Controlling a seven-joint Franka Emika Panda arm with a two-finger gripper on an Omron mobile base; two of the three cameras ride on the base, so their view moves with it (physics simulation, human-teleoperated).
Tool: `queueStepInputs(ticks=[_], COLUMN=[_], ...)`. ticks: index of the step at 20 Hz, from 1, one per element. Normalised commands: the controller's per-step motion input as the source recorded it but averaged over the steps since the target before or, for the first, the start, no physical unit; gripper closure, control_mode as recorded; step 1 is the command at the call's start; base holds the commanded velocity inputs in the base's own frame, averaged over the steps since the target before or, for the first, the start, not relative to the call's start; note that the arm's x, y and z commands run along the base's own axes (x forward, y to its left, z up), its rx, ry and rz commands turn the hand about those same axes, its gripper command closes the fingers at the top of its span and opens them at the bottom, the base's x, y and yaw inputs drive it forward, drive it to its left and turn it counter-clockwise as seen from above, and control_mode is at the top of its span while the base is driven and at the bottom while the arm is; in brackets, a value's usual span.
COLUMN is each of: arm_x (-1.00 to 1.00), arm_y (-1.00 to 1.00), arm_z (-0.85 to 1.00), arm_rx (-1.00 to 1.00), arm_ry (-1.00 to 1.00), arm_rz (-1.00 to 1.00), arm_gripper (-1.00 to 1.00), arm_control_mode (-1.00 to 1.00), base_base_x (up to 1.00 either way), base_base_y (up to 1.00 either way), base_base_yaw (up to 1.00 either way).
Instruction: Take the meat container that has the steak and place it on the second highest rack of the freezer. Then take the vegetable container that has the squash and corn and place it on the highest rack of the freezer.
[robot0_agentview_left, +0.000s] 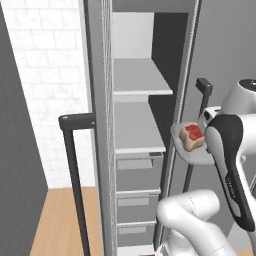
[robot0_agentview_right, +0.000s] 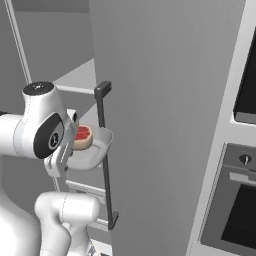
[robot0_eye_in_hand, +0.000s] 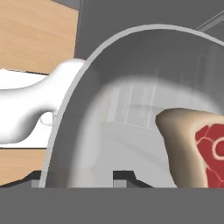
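- Sitting in a grey meat container (robot0_agentview_left: 186, 152), the steak (robot0_agentview_left: 193, 135) is red with a pale edge.
- The container is right at the tool (robot0_eye_in_hand: 124, 175), just in front of it; in the hand view its round rim curves up over the two dark finger tips.
- The tool's fingers sit at the container's near edge — I cannot tell whether they are open or pinching it.
- The freezer (robot0_agentview_left: 102, 125) stands open, off to the side of the tool and the container.
- Inside it, the highest rack (robot0_agentview_left: 140, 80) is a flat white shelf.
- The second highest rack (robot0_agentview_left: 135, 132) is the white shelf under it — about level with the container.
- Both shelves look bare.
- A dark bar handle (robot0_agentview_right: 104, 150) stands just beside the container.
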Motion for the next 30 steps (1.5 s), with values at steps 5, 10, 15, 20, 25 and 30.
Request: queueStepInputs(ticks=[5, 10, 15, 20, 25, 30], arm_x=[0.0, 0.0, 0.0, 0.0, 0.0, 0.0], arm_y=[0.0, 0.0, 0.0, 0.0, 0.0, 0.0], arm_z=[0.0, 0.0, 0.0, 0.0, 0.0, 0.0], arm_rx=[0.0, 0.0, 0.0, 0.0, 0.0, 0.0], arm_ry=[0.0, 0.0, 0.0, 0.0, 0.0, 0.0], arm_rz=[0.0, 0.0, 0.0, 0.0, 0.0, 0.0], arm_gripper=[1.0, 1.0, 1.0, 1.0, 1.0, 1.0], arm_control_mode=[1.0, 1.0, 1.0, 1.0, 1.0, 1.0], base_base_x=[0.23, 0.01, 0.0, 0.0, 0.0, 0.0], base_base_y=[0.32, 0.41, 0.52, 0.61, 0.42, 0.08], base_base_yaw=[0.03, 0.03, 0.02, 0.03, 0.03, 0.02])
